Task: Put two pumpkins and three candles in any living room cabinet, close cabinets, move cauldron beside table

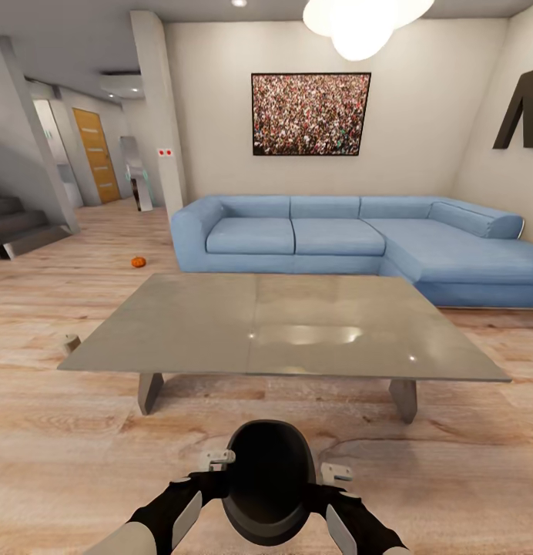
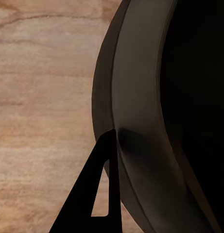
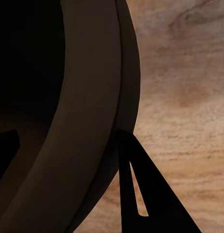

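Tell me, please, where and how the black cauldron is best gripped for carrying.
Grip the cauldron at its rim, one gripper on each opposite side, fingers straddling the wall. It is wide, round and open-topped, so one gripper would likely tip it. The left gripper and right gripper already sit this way.

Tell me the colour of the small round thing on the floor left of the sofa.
Orange: it is a pumpkin, seen best in the head view.
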Robot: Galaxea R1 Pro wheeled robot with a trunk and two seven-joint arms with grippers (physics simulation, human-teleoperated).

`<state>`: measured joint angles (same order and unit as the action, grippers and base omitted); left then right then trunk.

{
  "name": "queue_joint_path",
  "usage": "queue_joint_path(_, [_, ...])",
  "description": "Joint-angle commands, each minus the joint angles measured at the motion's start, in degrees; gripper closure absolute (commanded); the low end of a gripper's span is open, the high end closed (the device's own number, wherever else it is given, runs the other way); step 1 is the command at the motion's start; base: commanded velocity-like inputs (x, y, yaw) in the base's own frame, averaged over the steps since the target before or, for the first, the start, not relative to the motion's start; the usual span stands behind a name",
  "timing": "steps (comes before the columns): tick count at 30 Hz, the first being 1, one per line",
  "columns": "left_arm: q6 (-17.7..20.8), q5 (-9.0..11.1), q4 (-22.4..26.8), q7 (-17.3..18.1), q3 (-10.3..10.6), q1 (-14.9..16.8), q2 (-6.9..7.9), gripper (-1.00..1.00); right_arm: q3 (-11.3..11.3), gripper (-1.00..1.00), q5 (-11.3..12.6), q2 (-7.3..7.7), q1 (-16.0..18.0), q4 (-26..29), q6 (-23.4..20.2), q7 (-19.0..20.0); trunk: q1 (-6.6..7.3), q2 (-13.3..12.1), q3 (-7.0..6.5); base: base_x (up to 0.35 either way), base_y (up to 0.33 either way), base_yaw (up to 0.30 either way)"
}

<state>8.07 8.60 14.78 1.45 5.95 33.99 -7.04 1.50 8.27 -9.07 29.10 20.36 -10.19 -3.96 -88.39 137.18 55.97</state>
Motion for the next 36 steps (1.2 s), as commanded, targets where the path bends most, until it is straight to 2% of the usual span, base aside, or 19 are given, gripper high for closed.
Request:
queue_joint_path(1, [0.1, 0.9, 0.3, -0.1, 1.2, 0.0, 0.01, 1.0, 0.2, 1.0, 1.7, -0.69, 0.0, 0.0, -0.3, 0.6, -0.21, 0.4, 0.22, 0.0, 0.0, 0.0])
queue_joint_path(5, [0.1, 0.9, 0.3, -0.1, 1.2, 0.0, 0.01, 1.0, 0.2, 1.0, 1.7, -0.69, 0.0, 0.0, -0.3, 0.6, -1.08, 2.0, 0.94, 0.0, 0.0, 0.0])
queue_joint_path(14, [0.2, 0.9, 0.3, 0.0, 1.2, 0.0, 0.01, 1.0, 0.2, 1.0, 1.7, -0.69, 0.0, 0.0, -0.3, 0.6, -1.08, 2.0, 0.94, 0.024, 0.0, 0.0])
queue_joint_path(29, [0.2, 0.9, 0.3, 0.0, 1.2, 0.0, 0.01, 1.0, 0.2, 1.0, 1.7, -0.69, 0.0, 0.0, -0.3, 0.6, -1.08, 2.0, 0.94, 0.292, 0.0, 0.0])
queue_joint_path(36, [0.1, 0.9, 0.3, 0.0, 1.2, 0.0, 0.01, 1.0, 0.2, 1.0, 1.7, -0.69, 0.1, 0.0, -0.3, 0.6, -1.08, 2.0, 0.94, 0.136, 0.0, 0.0])
